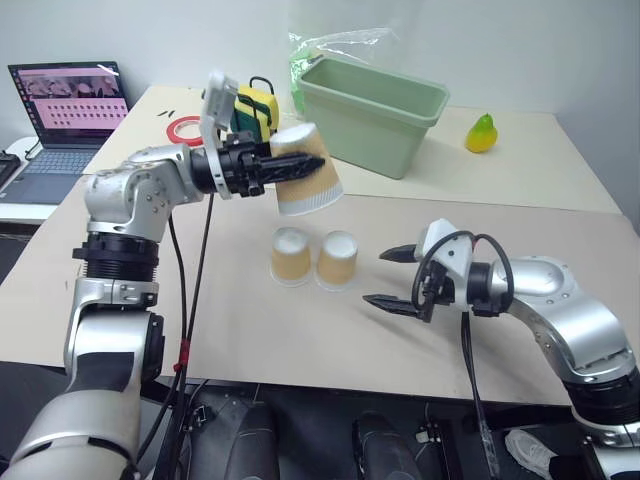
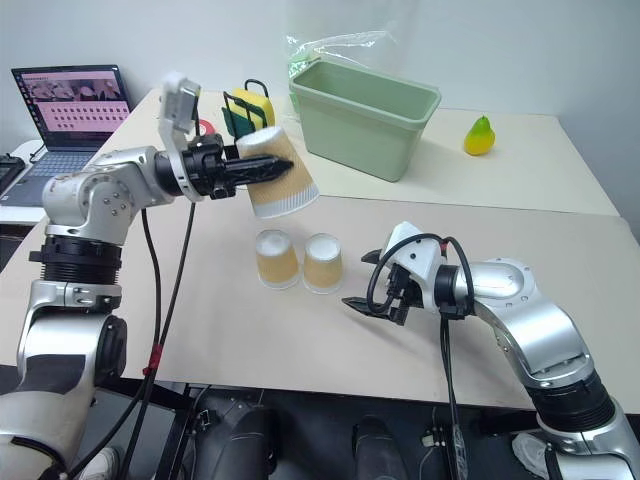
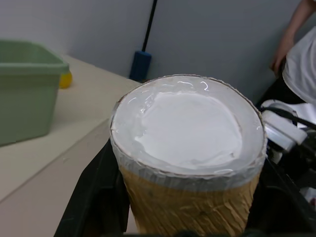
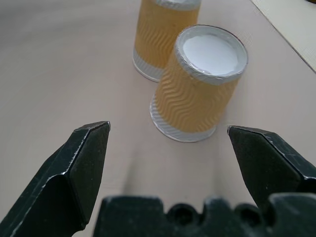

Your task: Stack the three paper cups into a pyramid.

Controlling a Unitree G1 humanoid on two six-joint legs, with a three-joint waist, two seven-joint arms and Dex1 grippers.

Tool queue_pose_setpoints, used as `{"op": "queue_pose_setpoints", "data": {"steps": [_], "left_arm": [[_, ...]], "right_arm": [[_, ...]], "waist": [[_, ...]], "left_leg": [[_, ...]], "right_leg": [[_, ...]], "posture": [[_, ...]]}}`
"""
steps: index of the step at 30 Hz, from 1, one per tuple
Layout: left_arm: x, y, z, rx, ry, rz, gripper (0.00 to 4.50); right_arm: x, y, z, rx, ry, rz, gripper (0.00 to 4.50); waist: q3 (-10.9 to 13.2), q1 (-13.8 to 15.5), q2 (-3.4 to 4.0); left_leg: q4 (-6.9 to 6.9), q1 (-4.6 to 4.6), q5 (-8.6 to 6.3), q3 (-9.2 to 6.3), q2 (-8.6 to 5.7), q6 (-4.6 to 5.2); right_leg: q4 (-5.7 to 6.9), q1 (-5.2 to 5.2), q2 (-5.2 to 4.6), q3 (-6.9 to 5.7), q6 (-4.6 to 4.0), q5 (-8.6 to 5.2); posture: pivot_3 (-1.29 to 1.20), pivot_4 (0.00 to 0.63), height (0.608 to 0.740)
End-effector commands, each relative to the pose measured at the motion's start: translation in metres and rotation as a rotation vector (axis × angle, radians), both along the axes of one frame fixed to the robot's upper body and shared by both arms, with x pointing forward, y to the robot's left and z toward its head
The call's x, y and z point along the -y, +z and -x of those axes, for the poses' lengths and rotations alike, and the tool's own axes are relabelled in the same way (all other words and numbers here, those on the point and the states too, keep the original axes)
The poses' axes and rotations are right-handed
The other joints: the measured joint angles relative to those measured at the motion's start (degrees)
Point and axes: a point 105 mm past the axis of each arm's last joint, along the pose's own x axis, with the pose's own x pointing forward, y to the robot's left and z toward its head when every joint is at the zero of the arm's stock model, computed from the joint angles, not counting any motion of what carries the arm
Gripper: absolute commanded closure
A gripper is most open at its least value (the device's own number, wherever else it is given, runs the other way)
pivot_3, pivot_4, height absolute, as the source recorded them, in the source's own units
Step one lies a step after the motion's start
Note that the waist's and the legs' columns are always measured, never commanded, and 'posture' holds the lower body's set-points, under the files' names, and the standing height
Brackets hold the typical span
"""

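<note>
I've got the third cup [image 1: 305, 170] clamped in the L gripper [image 1: 290, 166], fingers pinching its ribbed sides, held up in the air. The cup's long axis isn't upright yet: it's tilted, white base toward the hand's upper side, rim down and away, per head cam. L wrist cam shows the white base [image 3: 190, 126] facing the lens w/ black fingers [image 3: 91, 197] either side.

The two base cups [image 1: 290, 256] and [image 1: 337, 261] stand upside down on the table [image 1: 250, 330], side by side, touching or nearly so, I can't tell which. They sit below the L hand and a bit toward me, so the gap between them lies almost straight under the held cup.

R gripper [image 1: 390, 275] is wide apart, empty, low over the table, just beside the nearer base cup, pointing at it; R wrist cam shows that cup [image 4: 200, 84] between the two fingertips' lines but ahead of them, not touched.

My read: L arm does the placing. Needs the cup rolled upright-inverted, then lowered so its rim bridges both bases. R hand is close enough to steady the pair if they shift.
</note>
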Motion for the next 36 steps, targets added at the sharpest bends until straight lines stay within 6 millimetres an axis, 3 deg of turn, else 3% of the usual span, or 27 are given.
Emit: {"op": "queue_pose_setpoints", "data": {"steps": [1,17,26,34,36], "left_arm": [[0.013,0.002,0.006,0.093,-0.109,-0.091,2.28],[0.017,-0.001,-0.008,0.133,-0.104,-0.151,2.28],[0.015,-0.022,-0.008,0.164,-0.146,-0.253,2.28],[0.021,-0.027,-0.009,0.167,-0.151,-0.239,2.28],[0.021,-0.027,-0.009,0.168,-0.154,-0.235,1.43]], "right_arm": [[0.006,0.014,0.003,0.067,-0.044,-0.007,0.00],[0.005,0.016,0.009,0.071,-0.068,-0.042,0.00],[0.005,0.018,0.009,0.074,-0.075,-0.051,0.00],[0.007,0.021,0.012,0.071,-0.082,-0.066,0.00],[0.007,0.021,0.012,0.071,-0.085,-0.067,0.00]], "waist": [[0.01,0.02,0.00],[0.08,0.04,-0.02],[0.10,0.04,-0.02],[0.11,0.05,-0.02],[0.11,0.02,-0.02]], "left_leg": [[0.00,0.00,0.00,0.00,0.00,0.00],[-0.01,-0.02,0.00,-0.01,0.00,0.01],[-0.01,-0.02,0.00,-0.01,0.00,0.01],[0.00,-0.02,0.01,-0.02,0.00,0.01],[0.00,-0.02,0.01,-0.02,0.00,0.01]], "right_leg": [[0.00,0.00,0.00,0.00,0.00,0.00],[-0.03,0.01,0.00,0.00,0.00,-0.01],[-0.02,0.01,0.00,0.00,0.00,0.00],[-0.02,0.02,-0.01,0.00,0.01,0.00],[-0.02,0.02,-0.01,0.00,0.01,0.00]], "posture": [[0.00,0.150,0.656],[0.00,0.150,0.656],[0.00,0.150,0.656],[0.00,0.150,0.656],[0.00,0.150,0.656]]}}
